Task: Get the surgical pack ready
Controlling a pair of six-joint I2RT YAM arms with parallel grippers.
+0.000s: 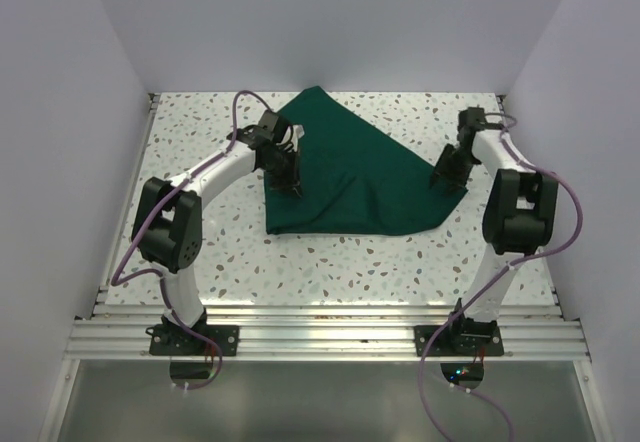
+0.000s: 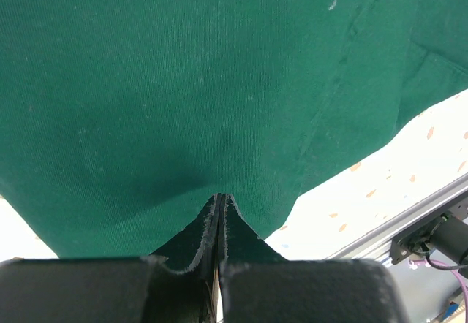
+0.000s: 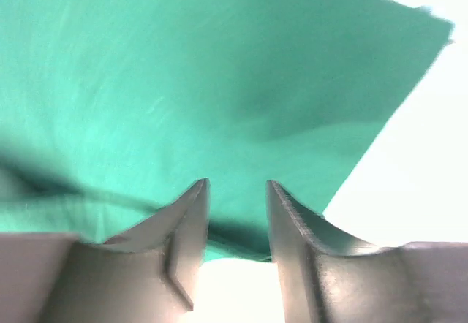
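Observation:
The surgical pack [image 1: 350,177] is a dark green cloth folded into a rough triangle, lying flat on the speckled table [image 1: 200,132]. My left gripper [image 1: 290,184] sits on its left side. In the left wrist view the jaws [image 2: 221,196] are pressed together, and the cloth [image 2: 183,82] lies smooth under the tips. My right gripper [image 1: 448,180] is at the cloth's right corner. Its jaws [image 3: 238,184] stand apart there, with the cloth [image 3: 219,82] spread beyond them and its edge lying loose in the gap between the fingers.
White walls close in the table at the back and on both sides. Aluminium rails [image 1: 320,327] carrying the arm bases run along the near edge, also seen in the left wrist view as a rail [image 2: 395,228]. Bare speckled tabletop surrounds the cloth.

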